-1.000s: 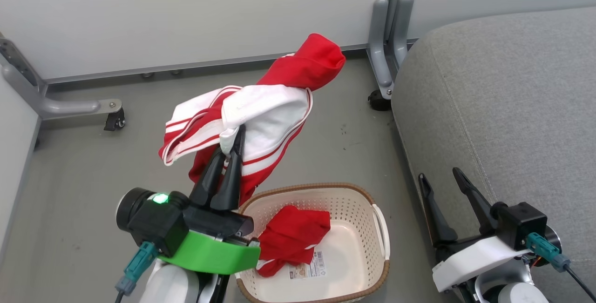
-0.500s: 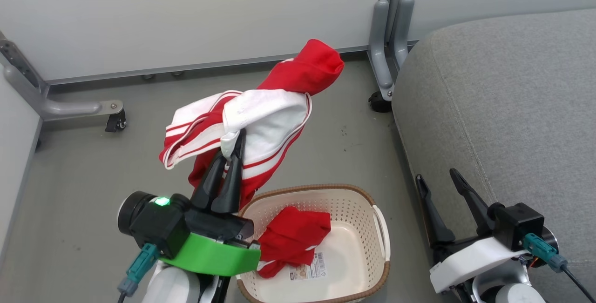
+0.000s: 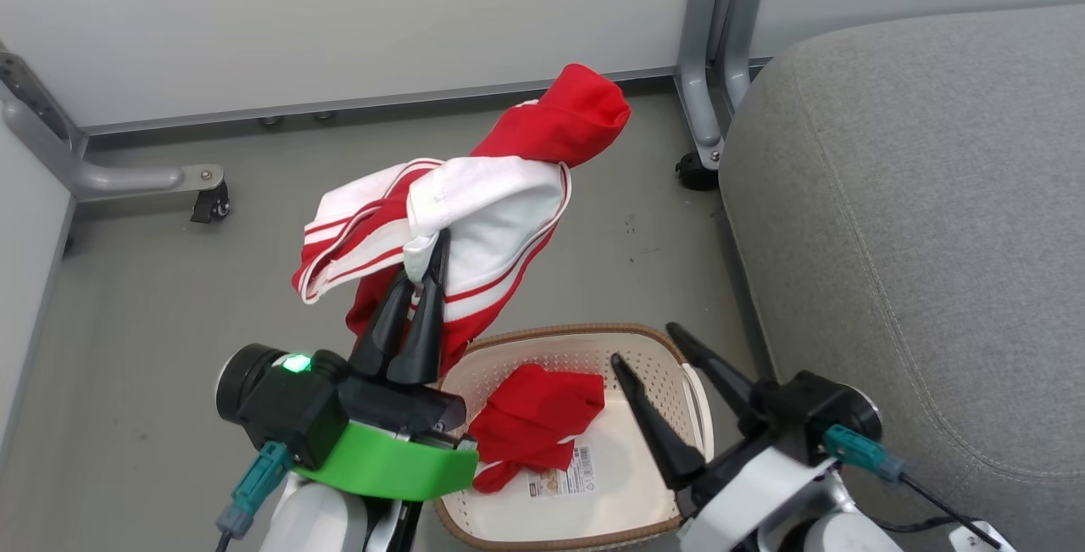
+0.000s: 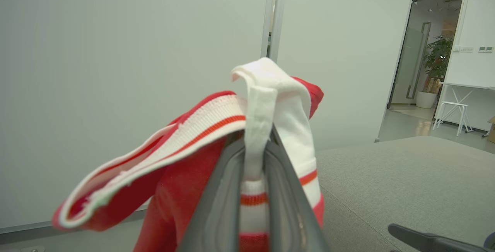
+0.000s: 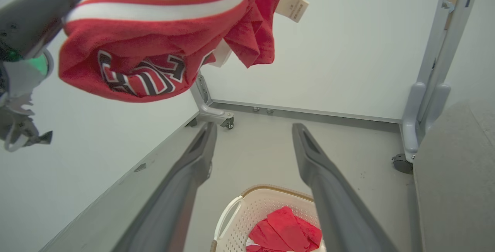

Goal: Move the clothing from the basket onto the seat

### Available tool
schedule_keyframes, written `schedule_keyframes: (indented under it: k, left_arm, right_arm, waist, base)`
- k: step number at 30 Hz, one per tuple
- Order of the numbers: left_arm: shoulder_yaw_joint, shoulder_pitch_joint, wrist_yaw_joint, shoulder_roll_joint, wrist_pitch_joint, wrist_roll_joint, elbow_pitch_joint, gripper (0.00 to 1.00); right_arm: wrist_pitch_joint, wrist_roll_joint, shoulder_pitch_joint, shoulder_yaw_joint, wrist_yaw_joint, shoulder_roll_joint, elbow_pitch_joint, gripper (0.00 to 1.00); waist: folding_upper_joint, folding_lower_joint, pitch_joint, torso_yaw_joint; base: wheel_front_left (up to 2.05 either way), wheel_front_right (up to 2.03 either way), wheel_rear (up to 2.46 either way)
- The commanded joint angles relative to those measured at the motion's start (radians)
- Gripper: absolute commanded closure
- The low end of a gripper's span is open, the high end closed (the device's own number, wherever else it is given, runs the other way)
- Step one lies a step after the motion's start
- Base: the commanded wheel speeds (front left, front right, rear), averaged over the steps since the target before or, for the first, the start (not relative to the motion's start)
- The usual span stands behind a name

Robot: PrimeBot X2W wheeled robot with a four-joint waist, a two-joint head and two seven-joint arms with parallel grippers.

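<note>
Frame leg: a grey metal frame leg [image 3: 127,186] with a small caster sits on the floor [image 3: 153,306] at the far left, along the pale wall.
Left pincer: the left pincer [image 3: 431,257] is raised above the floor, just left of the basket. Its two dark fingers are clenched on a fold of white cloth.
Striped garment: the striped garment [image 3: 496,213] hangs from that grip, clear of the basket. White panels and red-white striped trim sit on top, and a red part sticks out toward the upper right. From the right wrist view its red underside carries black-and-white lettering, too folded to read, and a small paper tag [image 5: 292,6].
Basket: the basket [image 3: 555,333] stands on the floor between the two arms, near the seat.
Red garment: the red garment [image 3: 536,416] lies crumpled in the basket's left half, next to the label [image 3: 559,477] on the bottom.
Right pincer: the right pincer [image 3: 642,342] is released, with its fingers spread wide and nothing between them. It points over the basket's right side and seems to hang above it rather than touch.
Seat: the seat [image 3: 915,196] is a grey woven cushion with a stitched seam, taking up the right side.
</note>
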Motion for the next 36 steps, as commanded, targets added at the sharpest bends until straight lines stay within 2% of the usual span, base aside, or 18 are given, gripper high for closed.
schedule_keyframes:
  k: [1,7,15,32,33,34,36]
  left_arm:
    - [-0.002,-0.018,-0.003,0.001,0.000,0.009,-0.004,1.00]
    - [-0.012,-0.032,-0.004,-0.002,0.000,0.007,-0.001,1.00]
    - [-0.033,-0.045,-0.004,-0.005,0.000,0.002,0.000,1.00]
    - [-0.083,-0.060,-0.001,-0.007,0.000,-0.016,0.014,1.00]
    - [-0.085,-0.060,-0.001,-0.007,0.000,-0.018,0.014,1.00]
    - [-0.087,-0.061,-0.001,-0.007,0.000,-0.020,0.014,1.00]
    - [-0.089,-0.061,0.002,-0.007,0.000,-0.023,0.015,1.00]
  right_arm:
    - [-0.003,0.017,-0.029,0.040,0.000,-0.008,0.009,0.00]
    - [-0.029,0.073,-0.139,0.203,0.000,-0.026,0.045,0.00]
    - [-0.079,0.121,-0.307,0.339,0.000,-0.015,0.135,0.00]
    - [-0.166,0.189,-0.537,0.447,0.000,0.051,0.377,0.00]
    - [-0.169,0.194,-0.542,0.452,0.000,0.054,0.386,0.67]
    - [-0.172,0.202,-0.550,0.456,0.000,0.057,0.393,1.00]
    - [-0.176,0.215,-0.559,0.468,0.000,0.061,0.406,1.00]
  waist:
    - [0.0000,0.0000,0.006,0.006]
    - [0.0000,0.0000,0.021,0.020]
    - [0.0000,0.0000,0.037,0.037]
    - [0.0000,0.0000,0.042,0.061]
    - [0.0000,0.0000,0.042,0.061]
    - [0.0000,0.0000,0.041,0.062]
    - [0.0000,0.0000,0.040,0.061]
  base:
    - [0.00,0.00,0.00]
    - [0.00,0.00,0.00]
    - [0.00,0.00,0.00]
    - [0.00,0.00,0.00]
    - [0.00,0.00,0.00]
    - [0.00,0.00,0.00]
    - [0.00,0.00,0.00]
